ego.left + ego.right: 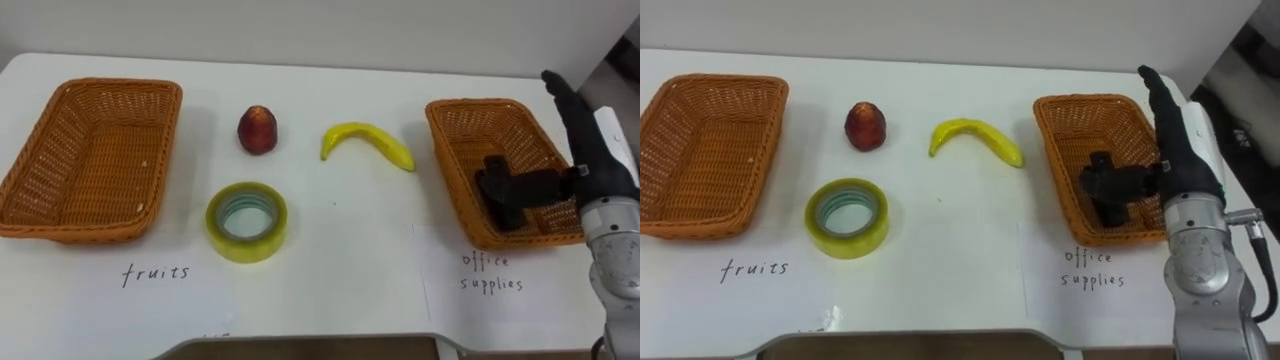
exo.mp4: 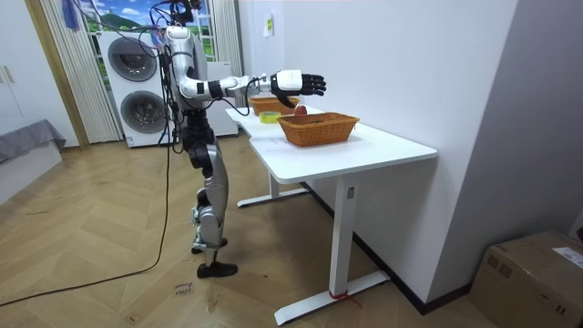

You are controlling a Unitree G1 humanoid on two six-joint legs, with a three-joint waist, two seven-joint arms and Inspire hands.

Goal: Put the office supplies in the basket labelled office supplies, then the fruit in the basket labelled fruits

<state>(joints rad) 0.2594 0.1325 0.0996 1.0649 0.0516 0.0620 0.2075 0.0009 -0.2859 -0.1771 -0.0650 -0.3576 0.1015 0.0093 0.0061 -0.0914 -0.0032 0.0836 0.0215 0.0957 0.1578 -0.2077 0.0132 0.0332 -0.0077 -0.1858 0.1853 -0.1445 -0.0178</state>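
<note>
Stands at the long side of a white rectangular table; in the room view, reaches the right arm out level over the tabletop. Holds the right hand above the 3 o'clock end of the table, over the rectangular orange-brown wicker basket on the right. Fingers straight and close together, aimed at 12 o'clock, thumb stuck out toward 9 o'clock: a spread, unclenched hand, gripping nothing.

Inside that basket, below the thumb: a small black blocky office item, lying toward the 6 o'clock wall. Impossible to tell whether the thumb tip touches it.

At the 9 o'clock end: a matching rectangular wicker basket on the left.

Between the two baskets, on bare tabletop:
- At about 11 o'clock from the table's middle, a dark red rounded fruit.
- At about 1 o'clock, a curved yellow banana, arched toward 12 o'clock, near the right basket but apart from it.
- At about 8 o'clock, a fat roll of yellowish clear tape, lying flat, at 6 o'clock of the red fruit.

Each of the three well clear of the others and outside both baskets. Handwritten words on the tabletop at 6 o'clock of each basket.
</note>
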